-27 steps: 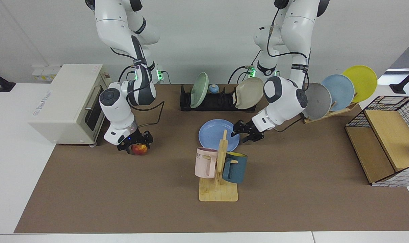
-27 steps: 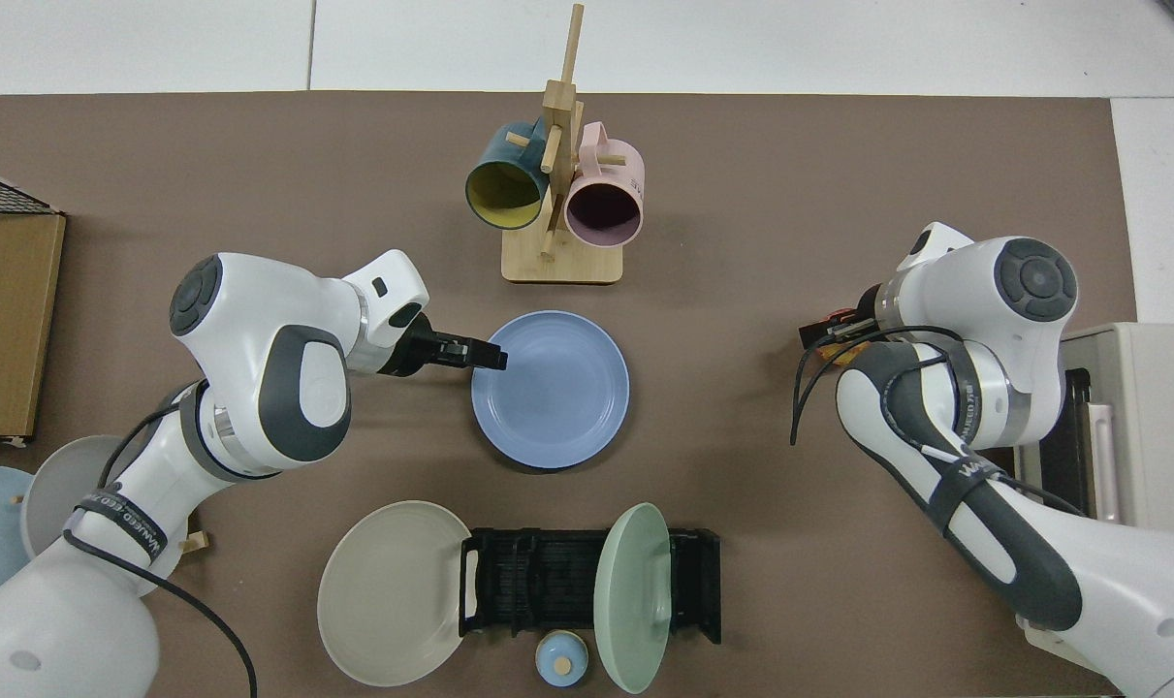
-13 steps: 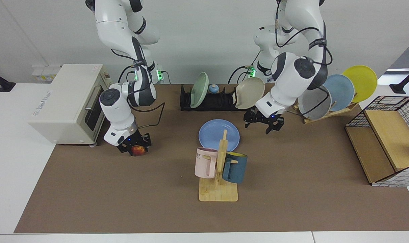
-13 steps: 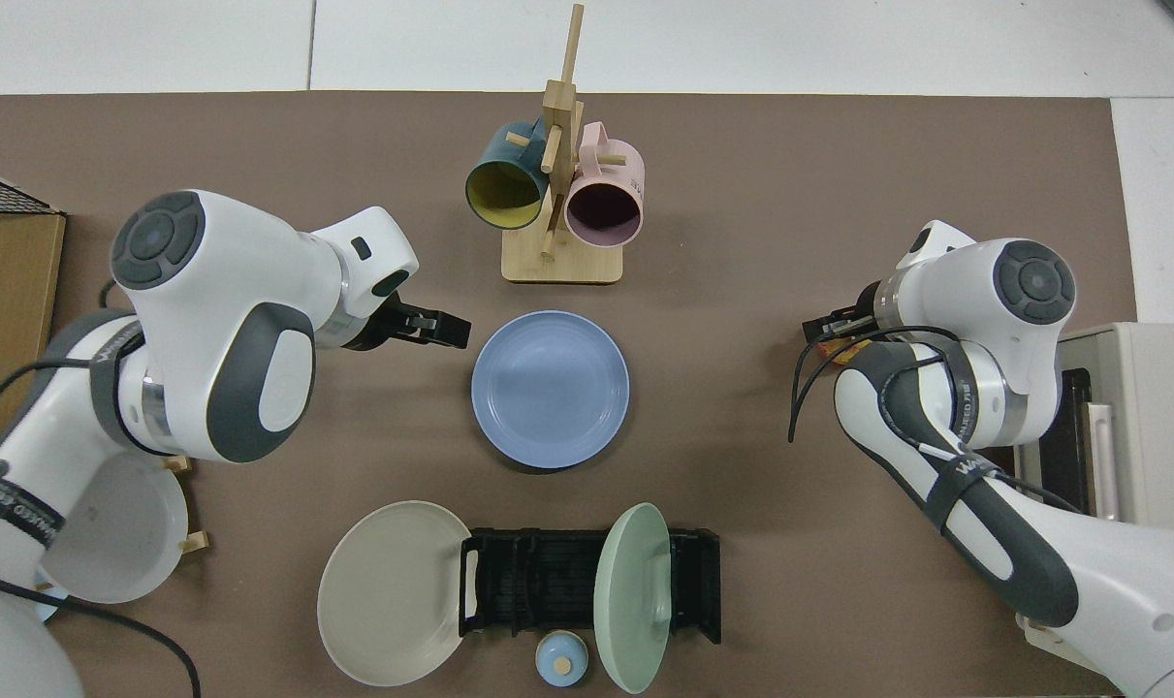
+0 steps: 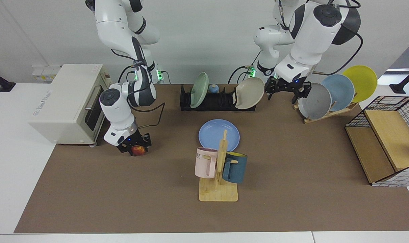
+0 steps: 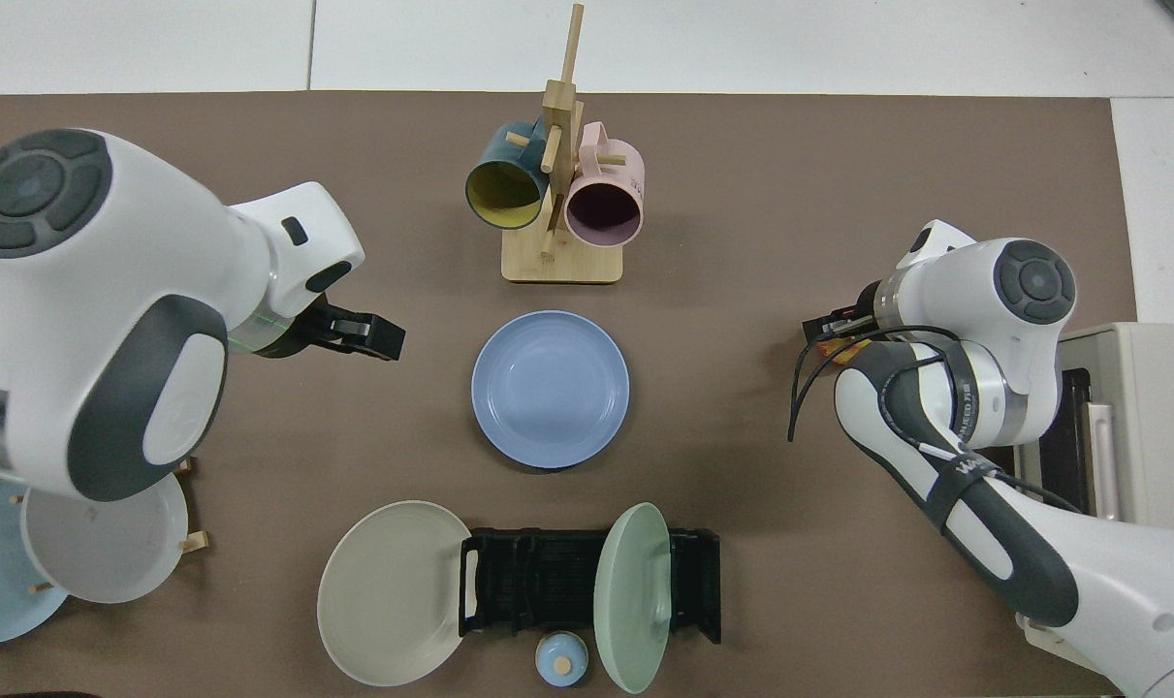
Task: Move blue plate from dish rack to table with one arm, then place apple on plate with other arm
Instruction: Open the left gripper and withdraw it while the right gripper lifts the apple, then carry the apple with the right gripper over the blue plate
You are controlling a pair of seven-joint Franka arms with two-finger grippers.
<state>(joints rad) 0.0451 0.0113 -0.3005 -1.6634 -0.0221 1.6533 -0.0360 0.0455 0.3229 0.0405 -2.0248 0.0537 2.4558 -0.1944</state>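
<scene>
The right pincer [image 5: 134,147] largely hides the apple [image 5: 139,150] it grips.

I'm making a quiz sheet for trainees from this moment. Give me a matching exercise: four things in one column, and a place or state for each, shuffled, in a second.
Things:
1. blue plate
2. apple
3. left gripper
4. green plate

Places or states:
A. raised, open and empty, near the beige plate
B. standing on edge in the dish rack
C. lying flat on the table
D. between the fingers of the right gripper

Pairs: 1-C, 2-D, 3-A, 4-B
</scene>
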